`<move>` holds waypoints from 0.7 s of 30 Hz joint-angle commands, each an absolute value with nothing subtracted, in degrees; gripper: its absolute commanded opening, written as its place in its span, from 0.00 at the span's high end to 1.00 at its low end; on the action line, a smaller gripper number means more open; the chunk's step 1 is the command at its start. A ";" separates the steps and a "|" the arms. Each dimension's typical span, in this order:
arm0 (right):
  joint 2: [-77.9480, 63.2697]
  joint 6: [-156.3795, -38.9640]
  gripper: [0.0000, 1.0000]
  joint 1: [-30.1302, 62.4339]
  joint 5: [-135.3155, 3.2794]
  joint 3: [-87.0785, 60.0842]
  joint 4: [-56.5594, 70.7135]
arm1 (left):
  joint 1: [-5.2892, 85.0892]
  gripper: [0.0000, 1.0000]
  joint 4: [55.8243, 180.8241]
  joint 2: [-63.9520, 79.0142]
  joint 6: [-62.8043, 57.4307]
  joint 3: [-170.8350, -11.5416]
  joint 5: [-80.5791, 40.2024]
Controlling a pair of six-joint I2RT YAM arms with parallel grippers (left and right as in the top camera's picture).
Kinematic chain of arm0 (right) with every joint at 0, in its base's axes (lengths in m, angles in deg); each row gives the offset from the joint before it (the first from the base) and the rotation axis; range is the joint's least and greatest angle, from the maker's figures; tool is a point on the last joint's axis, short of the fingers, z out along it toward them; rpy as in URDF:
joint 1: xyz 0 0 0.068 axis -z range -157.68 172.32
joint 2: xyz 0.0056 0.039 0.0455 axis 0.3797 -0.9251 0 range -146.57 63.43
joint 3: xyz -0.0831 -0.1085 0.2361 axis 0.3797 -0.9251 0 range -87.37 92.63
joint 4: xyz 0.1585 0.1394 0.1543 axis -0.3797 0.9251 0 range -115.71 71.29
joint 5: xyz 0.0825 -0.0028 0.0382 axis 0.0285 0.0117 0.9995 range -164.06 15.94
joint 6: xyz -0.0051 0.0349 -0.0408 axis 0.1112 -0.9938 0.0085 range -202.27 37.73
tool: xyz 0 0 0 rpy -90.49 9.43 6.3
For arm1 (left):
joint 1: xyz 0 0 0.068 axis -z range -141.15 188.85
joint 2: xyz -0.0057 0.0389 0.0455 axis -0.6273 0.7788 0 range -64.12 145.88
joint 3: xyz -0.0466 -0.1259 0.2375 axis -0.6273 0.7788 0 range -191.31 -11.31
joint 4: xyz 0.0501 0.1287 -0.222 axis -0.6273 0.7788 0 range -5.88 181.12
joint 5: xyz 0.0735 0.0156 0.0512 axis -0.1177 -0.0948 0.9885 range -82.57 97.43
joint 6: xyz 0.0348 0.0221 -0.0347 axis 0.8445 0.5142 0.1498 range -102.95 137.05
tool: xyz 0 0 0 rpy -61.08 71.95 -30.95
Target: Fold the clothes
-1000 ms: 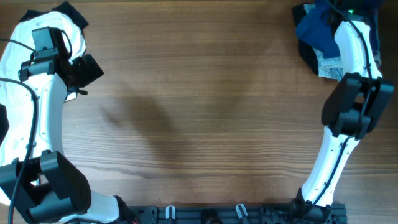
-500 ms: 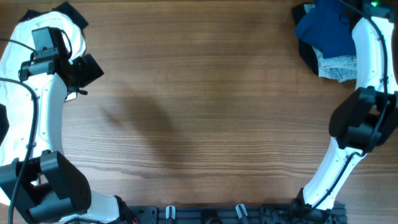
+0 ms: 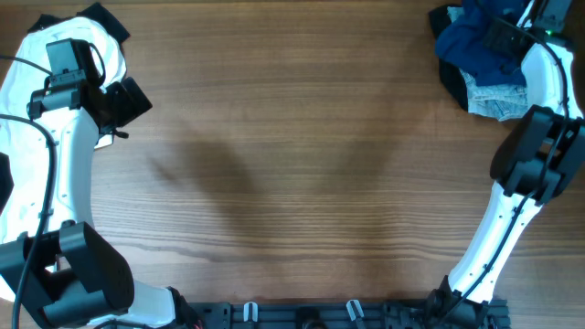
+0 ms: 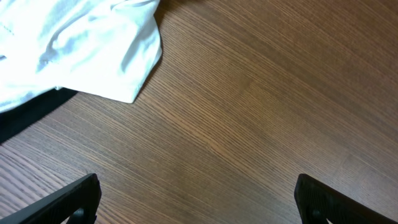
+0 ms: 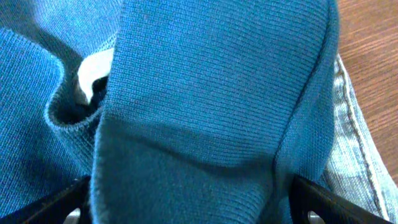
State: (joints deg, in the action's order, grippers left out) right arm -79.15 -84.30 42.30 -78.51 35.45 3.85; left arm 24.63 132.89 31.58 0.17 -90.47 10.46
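Left gripper: jaws spread wide. Only the two dark fingertips show, at the bottom corners of the wrist view, with bare table between them.
White garment: ahead of the left gripper and off to its left, apart from the fingertips. One rounded fold reaches toward it and the rest runs out of the frame. From overhead the white arm covers much of it, and the two are hard to tell apart.
Black cloth: a dark strip pokes out from under the white garment's near edge. What it is cannot be told.
Right gripper: jaws spread, with only the fingertips visible at the bottom corners. From overhead it is dark against dark fabric and hard to make out.
Shirt: dark blue and bunched, directly under the right gripper. A ridge of it lies between the open fingers and fills nearly the whole wrist view. Whether the fingers touch the fabric cannot be told.
Label: a pale patch inside a fold, ahead and to the left of the right gripper, half hidden.
Jeans: pale denim to the right of the right gripper, mostly buried under the shirt. Only a seamed edge shows.
Pile: the shirt and jeans sit at the table's far right corner, partly cut off by the overhead frame and crossed by the right arm.
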 commanded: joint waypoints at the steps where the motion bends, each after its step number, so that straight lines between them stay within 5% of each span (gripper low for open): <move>1: -82.23 -83.77 0.00 42.98 -77.15 34.14 7.92 | 24.48 0.00 132.72 32.35 -0.16 -91.41 9.80; 10: -55.00 -83.95 0.00 42.35 -75.58 34.14 12.05 | 24.48 0.00 132.72 32.33 -0.16 -91.41 9.82; 21: -29.27 -83.97 0.00 35.03 -43.34 34.14 29.82 | 24.48 0.00 132.72 32.33 -0.14 -91.41 9.82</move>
